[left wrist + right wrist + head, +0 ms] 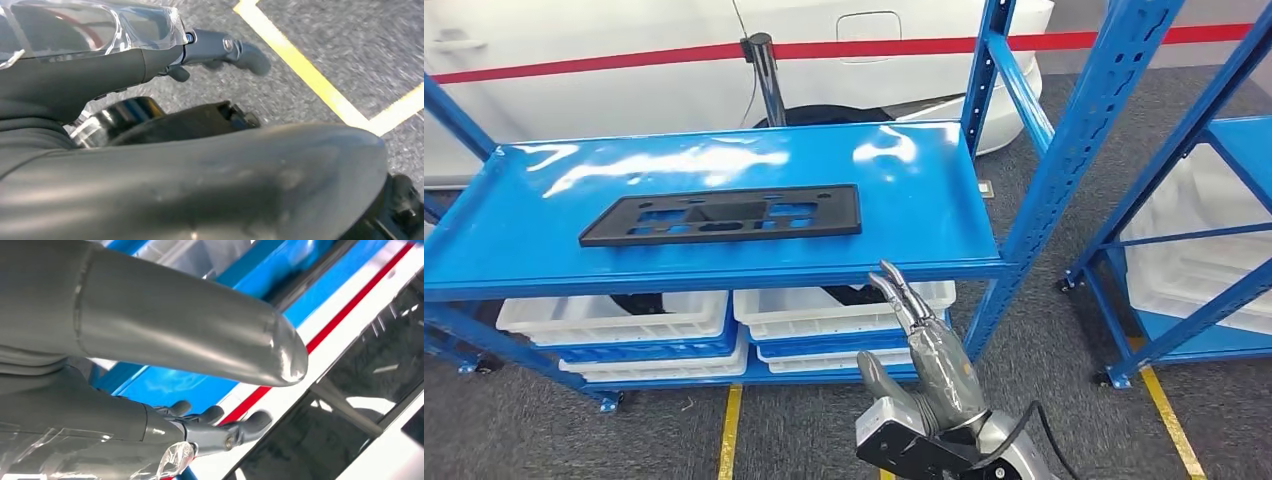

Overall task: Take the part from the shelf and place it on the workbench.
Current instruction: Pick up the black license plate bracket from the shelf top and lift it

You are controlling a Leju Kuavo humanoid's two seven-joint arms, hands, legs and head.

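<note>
Black part [722, 214] — blue shelf [924, 195] (glossy).

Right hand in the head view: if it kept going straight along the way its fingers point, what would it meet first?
Probably the front edge of the blue shelf: the right hand, fingers extended and empty, has its fingertips just under that lip. The black part lies farther back and left. Depth is uncertain.

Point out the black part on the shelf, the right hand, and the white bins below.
black part [724, 214]: head view, middle of the flat plate.
right hand [929, 345]: head view, back of the hand.
white bins [619, 318]: head view, rim of the left bin.
</note>
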